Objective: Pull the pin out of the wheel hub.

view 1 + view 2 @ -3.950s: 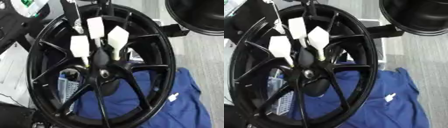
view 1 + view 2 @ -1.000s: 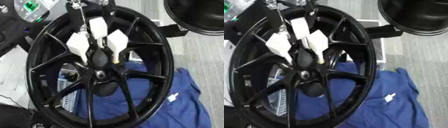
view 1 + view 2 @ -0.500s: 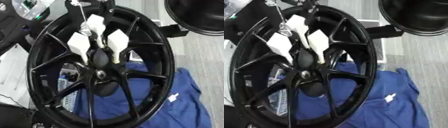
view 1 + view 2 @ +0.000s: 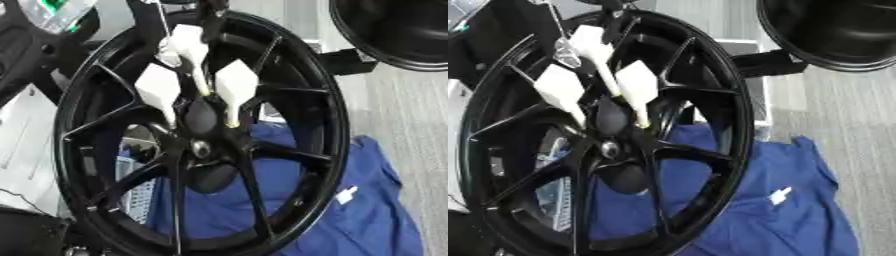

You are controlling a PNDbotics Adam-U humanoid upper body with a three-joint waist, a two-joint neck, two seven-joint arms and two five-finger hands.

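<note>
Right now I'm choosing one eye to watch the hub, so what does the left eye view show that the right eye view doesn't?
Left: more of the clear, green-marked thing at the top-left corner. Right only: a wider strip of grey floor beyond the blue cloth. Both: the black wheel, three white pieces above its hub, and the second wheel.

A black wheel hub is filling the left and middle of the frame, standing tilted, its spokes meeting at a small silver centre. A dark gripper is reaching down from the top of the frame to the topmost of three white pieces on the spokes just above that centre; which arm it belongs to is not showing. A blue cloth is lying at lower right, partly behind the hub. Another black wheel is sitting at upper right.
</note>
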